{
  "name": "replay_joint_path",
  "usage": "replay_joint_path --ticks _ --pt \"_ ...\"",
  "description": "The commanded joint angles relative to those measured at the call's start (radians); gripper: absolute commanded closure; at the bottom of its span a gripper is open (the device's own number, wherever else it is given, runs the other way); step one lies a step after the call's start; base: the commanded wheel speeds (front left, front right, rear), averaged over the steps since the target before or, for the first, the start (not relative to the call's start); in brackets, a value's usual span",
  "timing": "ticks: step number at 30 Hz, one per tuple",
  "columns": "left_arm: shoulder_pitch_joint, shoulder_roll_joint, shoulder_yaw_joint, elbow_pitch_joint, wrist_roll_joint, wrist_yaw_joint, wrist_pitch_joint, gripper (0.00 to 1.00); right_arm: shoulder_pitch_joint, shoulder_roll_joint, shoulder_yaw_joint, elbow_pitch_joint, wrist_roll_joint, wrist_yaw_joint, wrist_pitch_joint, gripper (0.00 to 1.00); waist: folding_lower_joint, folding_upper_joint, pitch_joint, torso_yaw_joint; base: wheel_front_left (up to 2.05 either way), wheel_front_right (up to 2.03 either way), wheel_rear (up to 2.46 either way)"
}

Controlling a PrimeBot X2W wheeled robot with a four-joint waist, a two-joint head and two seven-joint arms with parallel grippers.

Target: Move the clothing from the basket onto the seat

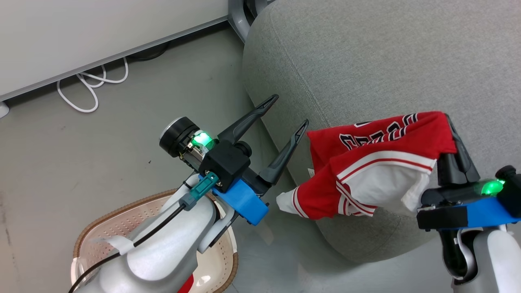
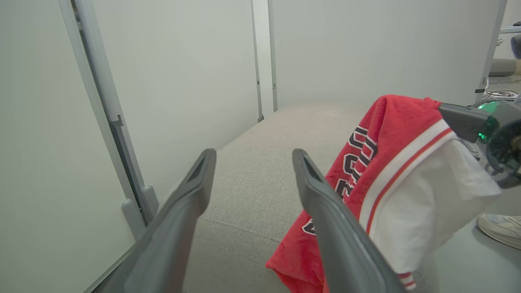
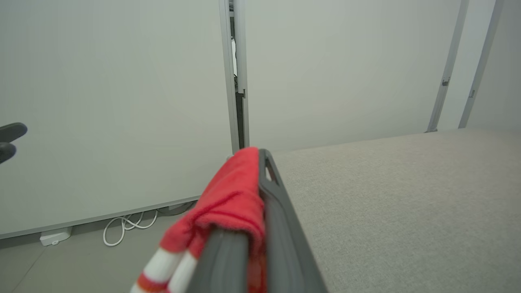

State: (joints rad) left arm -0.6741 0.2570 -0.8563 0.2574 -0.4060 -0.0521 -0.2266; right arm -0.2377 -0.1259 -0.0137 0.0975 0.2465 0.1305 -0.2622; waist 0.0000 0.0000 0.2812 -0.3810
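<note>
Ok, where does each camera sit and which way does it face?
Head view: on the head, looking down at seat, basket and floor; left hand open, right hand shut on clothing.
Left wrist: looks along its open fingers across the seat toward wall panels.
Right wrist: along its shut fingers, same way.
Shared: seat and clothing.

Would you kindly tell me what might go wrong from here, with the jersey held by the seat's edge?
The right gripper holds the jersey over the rounded edge of the seat; released here, it might slide to the floor. The open left gripper stands close to the hanging cloth and might snag it.
</note>
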Motion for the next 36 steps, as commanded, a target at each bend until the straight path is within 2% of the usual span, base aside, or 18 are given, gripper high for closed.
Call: replay_joint_path --ticks 1,5,12,18,19,25,29,32,36 --pt "-0.016 0.0 0.005 0.002 0.002 0.011 -0.006 0.0 -0.027 0.008 -0.013 -0.014 -0.006 0.001 -0.004 1.0 0.0 0.0 0.006 0.002 0.0 0.0 0.0" --pt "-0.023 0.009 0.008 -0.002 0.01 0.018 -0.009 0.0 -0.096 0.004 -0.029 -0.033 0.005 0.001 -0.004 1.0 0.0 0.0 0.026 0.003 0.0 0.0 0.0" --pt "-0.05 0.018 0.015 -0.019 0.023 0.033 -0.006 0.0 -0.265 -0.038 -0.093 -0.067 0.0 0.001 -0.004 1.0 0.0 0.0 0.083 0.016 0.0 0.0 0.0" --pt "-0.124 0.015 0.011 -0.044 0.049 0.03 0.011 0.0 -0.512 -0.157 -0.22 -0.053 0.0 0.001 -0.004 1.0 0.0 0.0 0.197 0.063 0.0 0.0 0.0" --pt "-0.124 0.015 0.011 -0.044 0.049 0.03 0.011 0.0 -0.512 -0.157 -0.22 -0.053 0.0 0.001 -0.004 1.0 0.0 0.0 0.197 0.063 0.0 0.0 0.0" --pt "-0.199 0.018 0.002 -0.067 0.08 0.025 0.04 0.0 -0.723 -0.336 -0.311 0.051 0.009 0.0 -0.004 1.0 0.0 0.0 0.326 0.101 0.0 0.0 0.0" --pt "-0.232 0.029 -0.001 -0.081 0.095 0.022 0.056 0.0 -0.826 -0.417 -0.356 0.149 0.038 0.001 -0.004 1.0 0.0 0.0 0.403 0.114 0.0 0.0 0.0" --pt "-0.25 0.039 -0.005 -0.092 0.106 0.021 0.065 0.0 -0.876 -0.444 -0.353 0.204 0.035 0.001 -0.004 1.0 0.0 0.0 0.451 0.119 0.0 0.0 0.0" --pt "-0.269 0.046 -0.01 -0.108 0.118 0.022 0.079 0.0 -0.884 -0.421 -0.336 0.28 0.029 0.001 -0.004 1.0 0.0 0.0 0.5 0.117 0.0 0.0 0.0"
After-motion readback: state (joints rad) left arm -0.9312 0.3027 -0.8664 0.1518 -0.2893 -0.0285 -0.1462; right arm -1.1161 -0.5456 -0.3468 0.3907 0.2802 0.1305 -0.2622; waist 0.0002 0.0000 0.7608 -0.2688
